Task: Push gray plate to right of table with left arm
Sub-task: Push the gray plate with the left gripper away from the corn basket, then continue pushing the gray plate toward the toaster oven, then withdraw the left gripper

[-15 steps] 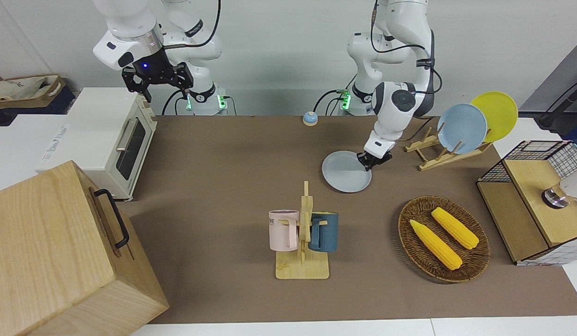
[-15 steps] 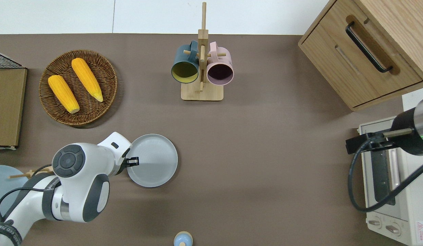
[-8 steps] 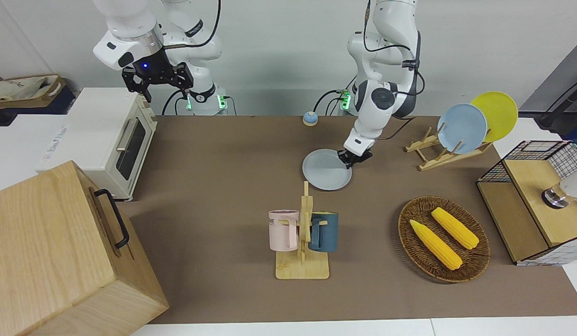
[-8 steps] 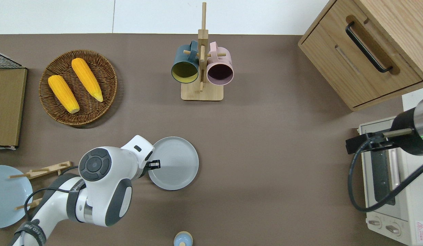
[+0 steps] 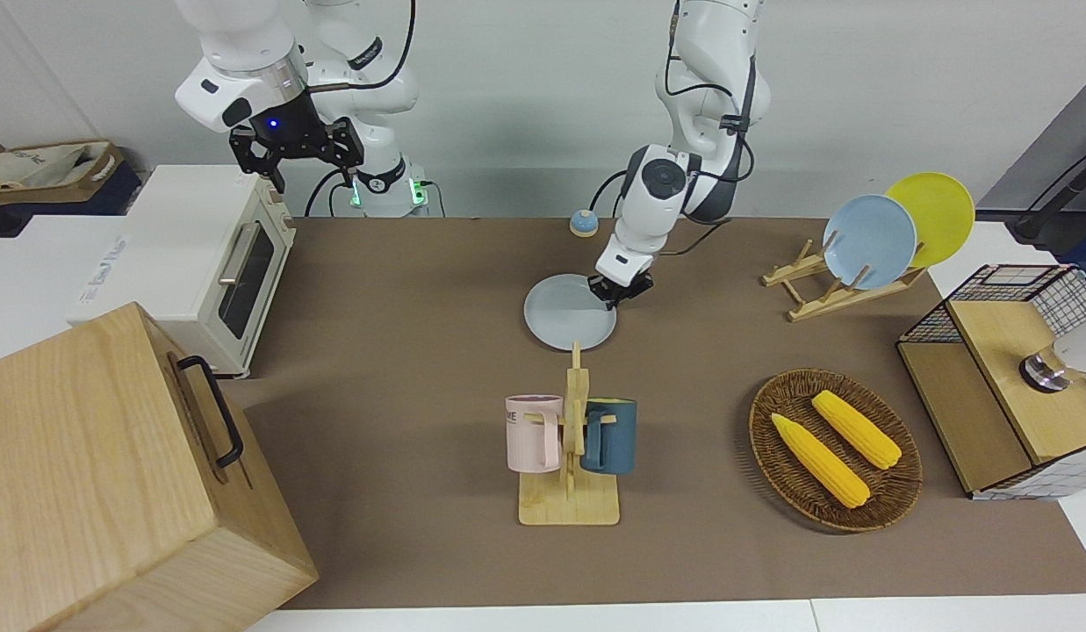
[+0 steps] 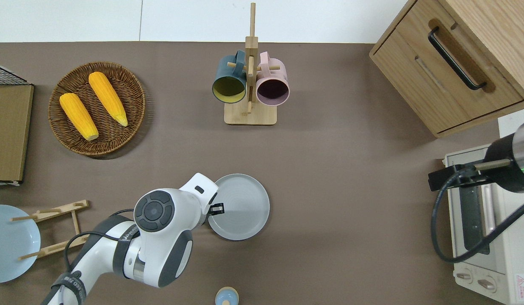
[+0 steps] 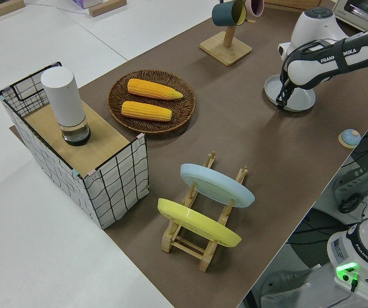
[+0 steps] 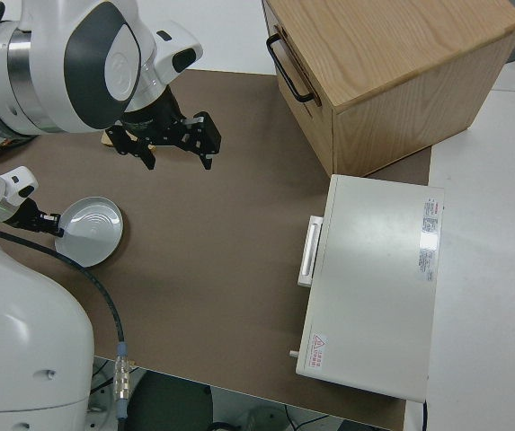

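The gray plate (image 5: 567,314) (image 6: 241,208) lies flat on the brown table (image 5: 402,290), about midway along it and nearer to the robots than the mug rack. My left gripper (image 5: 620,294) (image 6: 217,208) is down at table height, shut, with its fingertips against the plate's rim on the side toward the left arm's end. The same contact shows in the left side view, with the plate (image 7: 294,97) beside the gripper (image 7: 280,101). The right arm, with its gripper (image 5: 297,162) (image 8: 174,154) open, is parked.
A mug rack (image 5: 571,439) with two mugs stands farther from the robots than the plate. A corn basket (image 5: 835,449), a plate rack (image 5: 845,285) and a wire crate (image 5: 1008,377) sit toward the left arm's end. A toaster oven (image 5: 218,263) and a wooden cabinet (image 5: 112,474) sit toward the right arm's end. A small blue bell (image 5: 583,223) is close to the robots.
The left gripper slid toward the right arm's end of the table, pushing the gray plate along with it. The right arm stayed still.
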Controlling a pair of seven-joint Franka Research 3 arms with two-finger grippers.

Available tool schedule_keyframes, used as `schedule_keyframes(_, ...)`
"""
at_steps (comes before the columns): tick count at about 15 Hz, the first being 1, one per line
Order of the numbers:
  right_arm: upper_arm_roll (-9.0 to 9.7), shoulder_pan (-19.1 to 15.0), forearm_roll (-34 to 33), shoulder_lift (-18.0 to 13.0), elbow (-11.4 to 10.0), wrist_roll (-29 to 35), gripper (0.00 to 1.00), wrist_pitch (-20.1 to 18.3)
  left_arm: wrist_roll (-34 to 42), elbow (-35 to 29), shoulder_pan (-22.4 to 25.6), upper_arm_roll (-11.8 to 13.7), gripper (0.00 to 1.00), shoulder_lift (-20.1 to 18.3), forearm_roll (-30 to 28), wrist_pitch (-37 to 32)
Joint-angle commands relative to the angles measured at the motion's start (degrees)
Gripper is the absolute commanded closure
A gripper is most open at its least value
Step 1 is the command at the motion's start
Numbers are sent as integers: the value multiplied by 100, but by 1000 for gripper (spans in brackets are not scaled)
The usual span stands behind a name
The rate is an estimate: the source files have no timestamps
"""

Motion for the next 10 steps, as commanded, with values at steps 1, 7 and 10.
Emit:
schedule_keyframes(1,92,-107,25,-14,53,66,17,-89,-543,323,-290,-185,1000,399,-91,64)
schedule_keyframes(7,92,-115,25,-14,53,75,17,-89,-1378,877,-307,-731,1000,830,-91,64)
schedule_keyframes(10,92,-107,25,-14,53,66,17,-89,-1703,1114,-316,-959,1000,989,-74,64)
